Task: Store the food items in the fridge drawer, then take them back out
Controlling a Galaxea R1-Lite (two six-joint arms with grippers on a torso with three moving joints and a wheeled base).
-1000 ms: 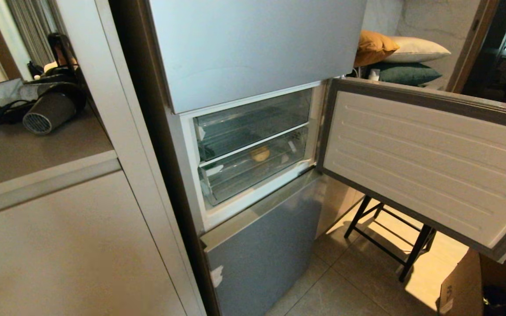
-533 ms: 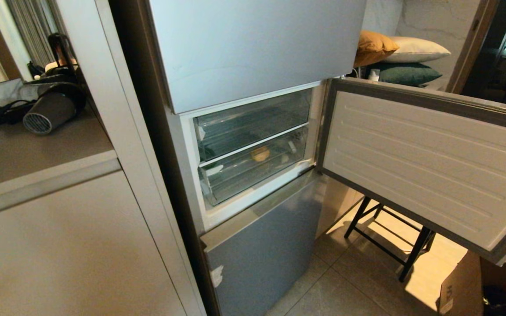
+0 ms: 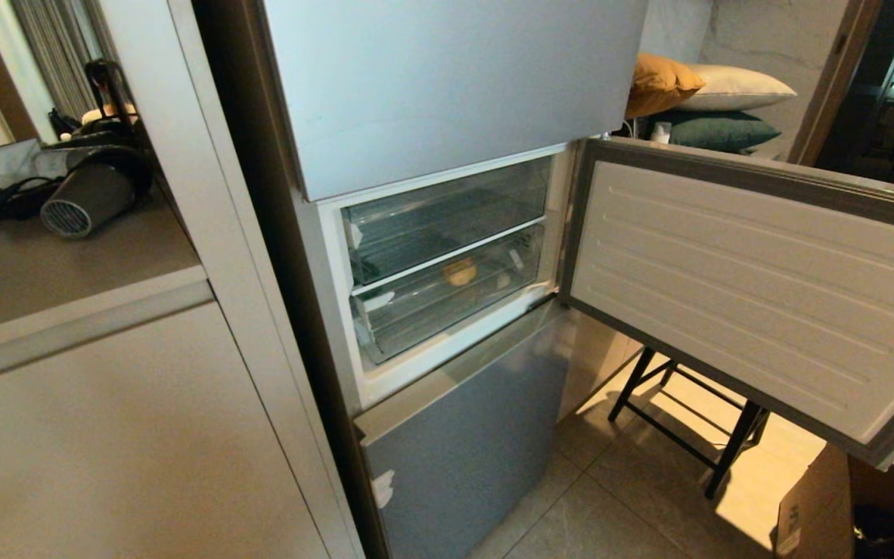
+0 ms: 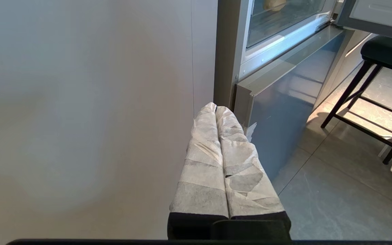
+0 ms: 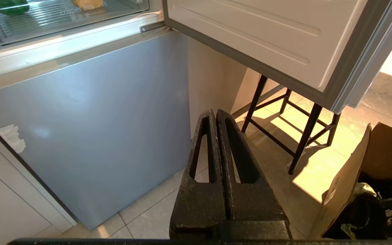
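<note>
Grey floor tiles (image 3: pixel 610 505) are spreading out below the silver-grey fridge (image 3: pixel 447 85), which I am taking as my landmark. Its middle door (image 3: pixel 750 287) is standing swung wide open to the fridge's right, over a black stool (image 3: pixel 695 435). Inside the opened compartment, two clear bins are sitting one above the other; the upper bin (image 3: pixel 447 217) is showing nothing I can make out. The fridge drawer (image 3: pixel 447 299) below it is pushed in, and the potato (image 3: pixel 460 272) is lying on its ribbed floor toward the back. My right wrist view is also catching the bell pepper (image 5: pixel 10 6) in that drawer, well apart from the potato. A cardboard box (image 5: pixel 356 183) is sitting on the floor beyond the stool, away from the fridge.

I am holding my left gripper (image 4: pixel 215 108), fingers wrapped in white, pressed together and empty, low beside the fridge's lower door (image 4: pixel 284 102). My right gripper (image 5: pixel 215 114) is likewise closed on nothing, low before that door.
</note>
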